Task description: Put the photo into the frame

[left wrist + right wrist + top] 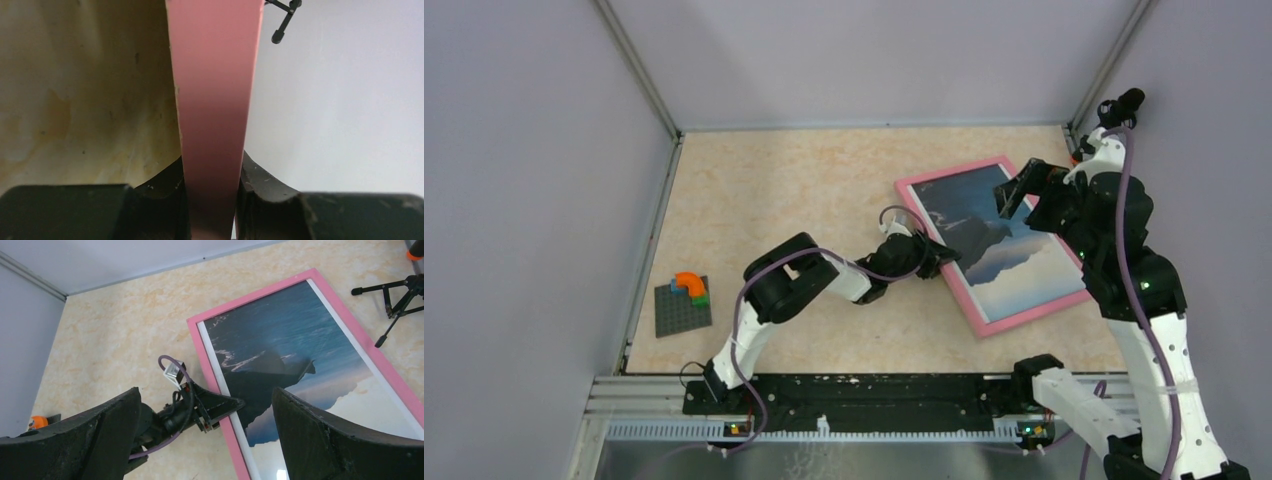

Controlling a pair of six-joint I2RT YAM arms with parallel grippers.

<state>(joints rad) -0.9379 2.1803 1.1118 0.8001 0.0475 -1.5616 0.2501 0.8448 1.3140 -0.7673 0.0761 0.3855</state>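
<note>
The left tool [939, 255] is clamped on the frame [1034, 315] rail, probably to shift it across the counter [804, 190]. The photo [1014, 255] lies picture-up inside the frame, just beyond that tool and beneath the right tool [1016, 188], which gapes wide and empty, likely poised to press.

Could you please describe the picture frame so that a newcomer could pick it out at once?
On the beige table, look right, beside the right arm. The frame is the pink rectangle around the photo of sky and clouds, one edge pinched by the left gripper. The grey brick plate at far left is smaller and square.
</note>
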